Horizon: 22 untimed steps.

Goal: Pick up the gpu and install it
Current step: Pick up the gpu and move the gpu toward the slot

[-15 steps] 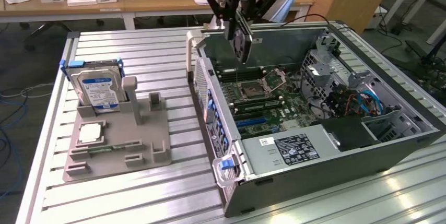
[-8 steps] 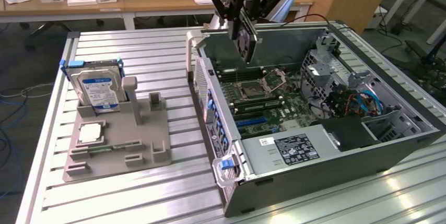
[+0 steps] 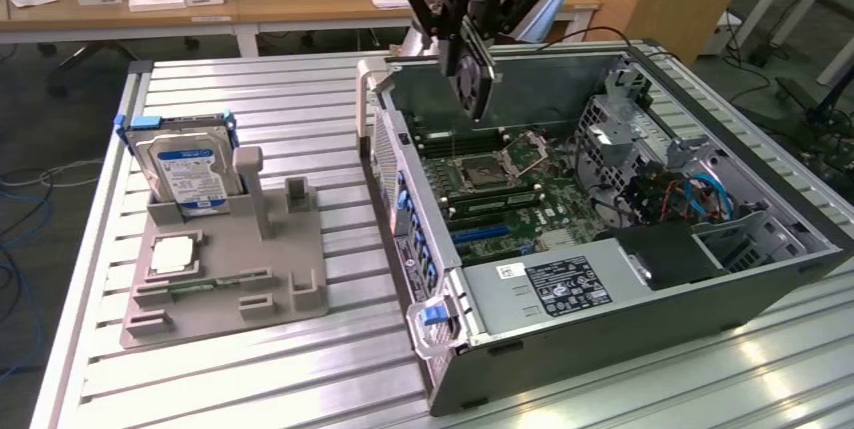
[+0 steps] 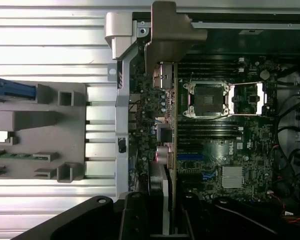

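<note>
The gpu [image 3: 474, 84] is a thin dark card with a silvery edge. It hangs upright and edge-on over the open computer case [image 3: 747, 279], above the motherboard [image 3: 514, 204]. My gripper [image 3: 470, 34] is shut on the card's upper edge. In the wrist view the gpu [image 4: 166, 150] runs as a narrow strip out from between my fingers [image 4: 135, 220], and its metal bracket [image 4: 170, 35] reaches over the case's rear wall. The card is above the board, beside the CPU socket [image 4: 207, 98]; I cannot tell whether it touches a slot.
A grey holder [image 3: 267, 269] on the ribbed metal table carries a silver hard drive [image 3: 187, 174] with a blue-white label and a small square chip [image 3: 174, 254]. Inside the case are the power supply [image 3: 561, 284] and cables [image 3: 681, 199]. Desks stand behind.
</note>
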Each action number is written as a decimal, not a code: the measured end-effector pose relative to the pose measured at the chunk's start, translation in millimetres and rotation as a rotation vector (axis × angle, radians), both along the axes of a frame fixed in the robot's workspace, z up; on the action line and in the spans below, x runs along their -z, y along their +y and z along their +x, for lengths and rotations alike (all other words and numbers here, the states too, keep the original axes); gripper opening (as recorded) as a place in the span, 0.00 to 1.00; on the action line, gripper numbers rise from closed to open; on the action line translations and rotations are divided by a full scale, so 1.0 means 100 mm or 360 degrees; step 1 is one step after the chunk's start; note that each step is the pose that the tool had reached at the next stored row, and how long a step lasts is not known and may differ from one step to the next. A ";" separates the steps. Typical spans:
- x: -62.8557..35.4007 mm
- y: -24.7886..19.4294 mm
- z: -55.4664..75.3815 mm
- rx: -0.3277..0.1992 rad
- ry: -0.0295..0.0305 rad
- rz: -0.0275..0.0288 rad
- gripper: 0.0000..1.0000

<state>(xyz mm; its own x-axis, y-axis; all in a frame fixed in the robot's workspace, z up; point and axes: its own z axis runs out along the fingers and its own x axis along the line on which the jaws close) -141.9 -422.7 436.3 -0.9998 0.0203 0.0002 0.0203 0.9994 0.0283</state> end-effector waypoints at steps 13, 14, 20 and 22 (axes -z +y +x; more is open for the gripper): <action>0.002 0.000 0.15 -0.0004 0.00001 0.00000 0.28; 0.002 0.000 0.16 -0.0004 0.00001 0.00000 0.28; 0.004 0.000 0.22 -0.0004 0.00001 0.00001 0.28; 0.004 0.000 0.25 -0.0004 0.00001 0.00001 0.28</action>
<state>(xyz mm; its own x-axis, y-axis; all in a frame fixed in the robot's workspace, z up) -116.9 -422.7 435.9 -0.9998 0.0175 0.0002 0.0175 0.9994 0.0283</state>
